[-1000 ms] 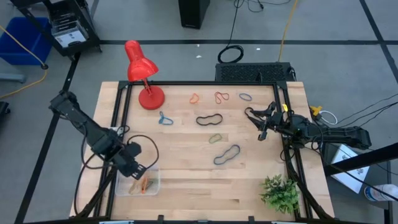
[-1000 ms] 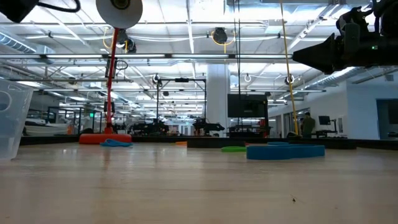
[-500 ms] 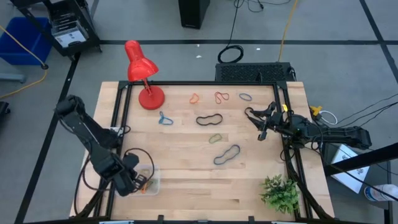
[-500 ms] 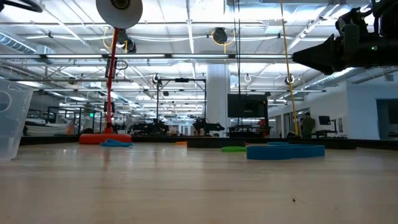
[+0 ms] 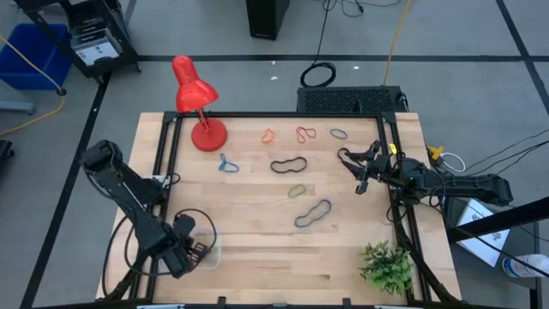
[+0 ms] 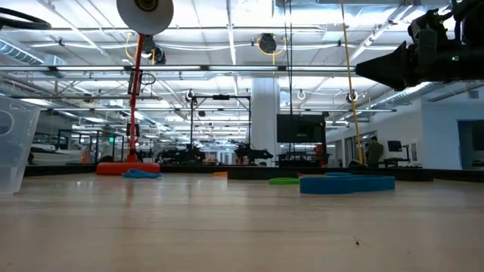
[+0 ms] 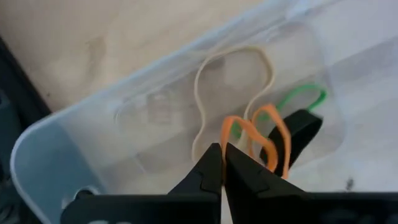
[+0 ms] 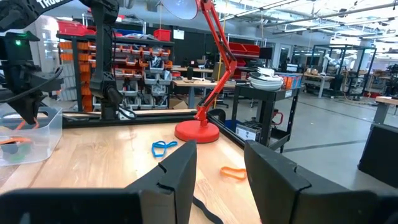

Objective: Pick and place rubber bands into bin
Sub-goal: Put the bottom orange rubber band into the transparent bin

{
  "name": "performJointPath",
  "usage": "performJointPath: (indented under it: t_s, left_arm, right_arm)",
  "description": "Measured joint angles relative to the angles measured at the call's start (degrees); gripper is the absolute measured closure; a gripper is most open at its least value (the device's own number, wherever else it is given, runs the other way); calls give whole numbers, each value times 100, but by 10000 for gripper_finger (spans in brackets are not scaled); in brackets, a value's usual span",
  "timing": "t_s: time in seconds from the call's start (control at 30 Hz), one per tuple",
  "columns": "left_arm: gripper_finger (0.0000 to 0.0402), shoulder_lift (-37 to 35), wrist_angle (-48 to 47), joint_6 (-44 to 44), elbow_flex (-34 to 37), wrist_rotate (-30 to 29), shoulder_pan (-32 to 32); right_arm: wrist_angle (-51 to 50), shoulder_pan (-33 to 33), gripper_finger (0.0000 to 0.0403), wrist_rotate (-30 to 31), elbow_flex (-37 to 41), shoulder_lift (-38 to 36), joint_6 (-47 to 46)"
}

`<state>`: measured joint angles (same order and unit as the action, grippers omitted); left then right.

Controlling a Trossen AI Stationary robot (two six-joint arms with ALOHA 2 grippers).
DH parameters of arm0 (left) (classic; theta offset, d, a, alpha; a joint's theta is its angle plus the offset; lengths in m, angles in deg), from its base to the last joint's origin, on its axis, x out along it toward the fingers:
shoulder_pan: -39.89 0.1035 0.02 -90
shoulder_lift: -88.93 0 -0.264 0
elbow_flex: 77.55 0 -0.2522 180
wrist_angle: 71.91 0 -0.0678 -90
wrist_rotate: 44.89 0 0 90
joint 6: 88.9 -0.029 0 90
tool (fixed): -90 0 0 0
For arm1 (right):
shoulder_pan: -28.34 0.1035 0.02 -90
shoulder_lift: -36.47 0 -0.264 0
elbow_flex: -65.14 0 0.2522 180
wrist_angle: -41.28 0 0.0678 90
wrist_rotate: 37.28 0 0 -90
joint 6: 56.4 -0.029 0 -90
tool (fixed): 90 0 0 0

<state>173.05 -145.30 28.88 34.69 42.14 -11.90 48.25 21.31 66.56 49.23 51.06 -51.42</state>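
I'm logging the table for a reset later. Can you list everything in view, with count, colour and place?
Rubber bands on the table: eight; orange, red, dark in the far row; blue, two black, green, dark blue nearer.
Rubber bands in the bin: four seen; tan, orange, green, black.
Bin: one, clear plastic, near-left corner of the table.
Desk lamp: one, red, far-left of the table.
Plant: one, green, near-right corner.
Crate: one, blue, on the floor beyond the table's left.
Left hand: shut, over the bin, holding an orange rubber band.
Right hand: open, at the table's right edge.
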Motion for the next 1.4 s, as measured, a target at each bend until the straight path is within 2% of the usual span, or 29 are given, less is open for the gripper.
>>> performJointPath:
  t_s: [0.17, 0.27, 0.47, 0.7, 0.87, 1.13, 1.4]
  left_arm:
    - [390, 4, 208, -22, 0, -287, 63]
    - [382, 4, 405, -123, 0, -287, 139]
    - [395, 161, 493, -468, 0, -261, 293]
    - [360, 216, 626, -722, 0, -217, 389]
    - [356, 216, 633, -821, 1, -215, 389]
    - [355, 216, 661, -797, 2, -137, 389]
    - [354, 216, 703, -660, 2, 334, 459]
  right_arm:
    - [0, 0, 273, 0, 0, 0, -7]
    - [0, 0, 273, -7, 1, 0, -7]
    - [0, 0, 273, -11, 0, 0, -2]
    - [0, 0, 273, -11, 1, 0, -3]
    - [0, 0, 273, -13, 1, 0, -2]
    - [0, 0, 273, -14, 0, 0, -2]
    - [0, 0, 273, -15, 0, 0, -3]
